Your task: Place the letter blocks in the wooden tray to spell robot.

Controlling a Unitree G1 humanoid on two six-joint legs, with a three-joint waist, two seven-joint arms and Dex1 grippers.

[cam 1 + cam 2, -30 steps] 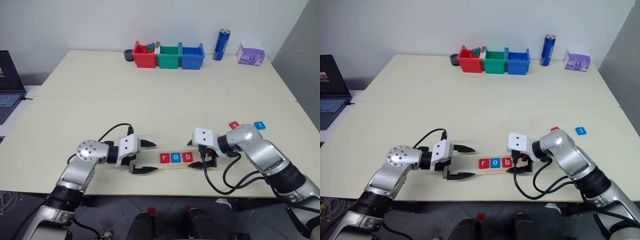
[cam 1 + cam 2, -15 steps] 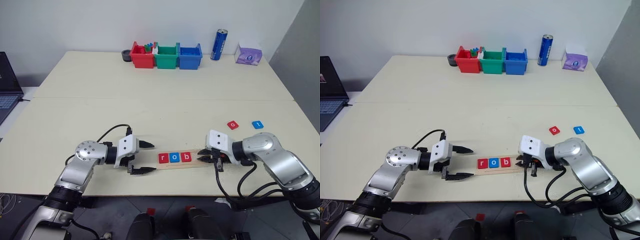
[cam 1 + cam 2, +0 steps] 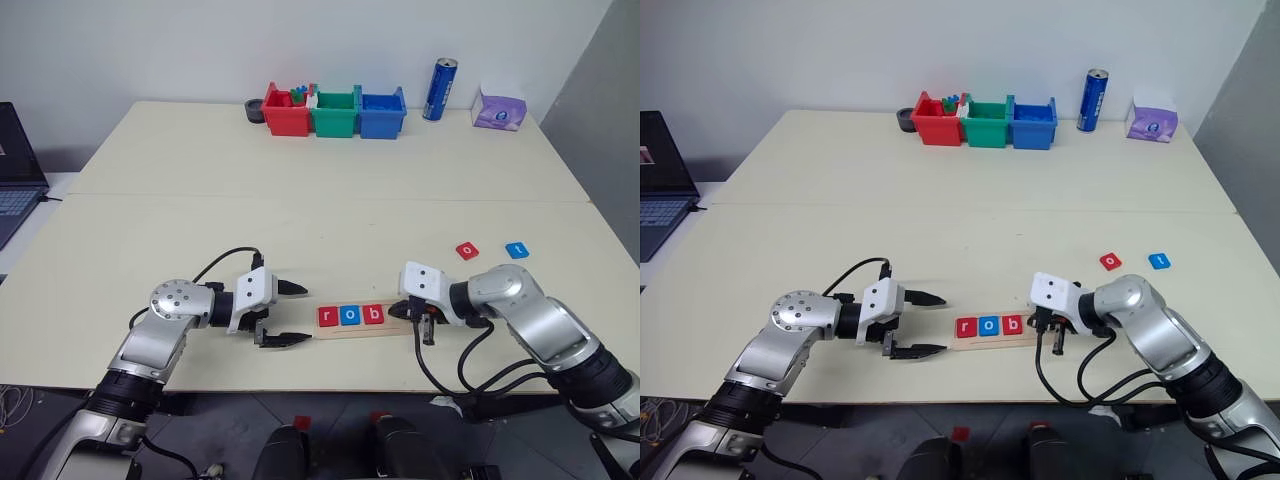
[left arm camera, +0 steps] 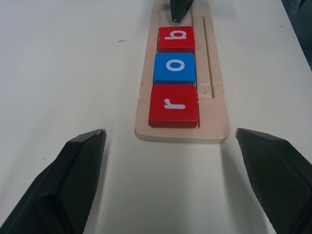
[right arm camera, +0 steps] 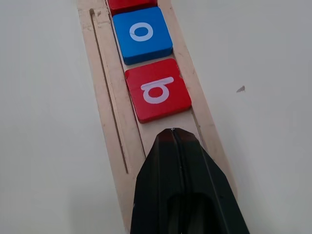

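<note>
Progress stands at three of five: I see r, o, b blocks (image 3: 350, 315) seated in the wooden tray (image 4: 217, 117) at 6 o'clock on the bench (image 3: 300, 220), red o block (image 3: 467, 250) and blue t block (image 3: 516, 249) loose at 3 o'clock, left gripper (image 3: 288, 313) jaws wide and empty, right gripper (image 5: 173, 146) jaws closed empty over the tray's vacant end.

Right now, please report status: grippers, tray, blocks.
Left gripper open, empty, beside tray end. Right gripper shut, empty, over tray behind b. r, o, b seated. Red o, blue t loose on table.

Silver arms, white wrists, black cables
</note>
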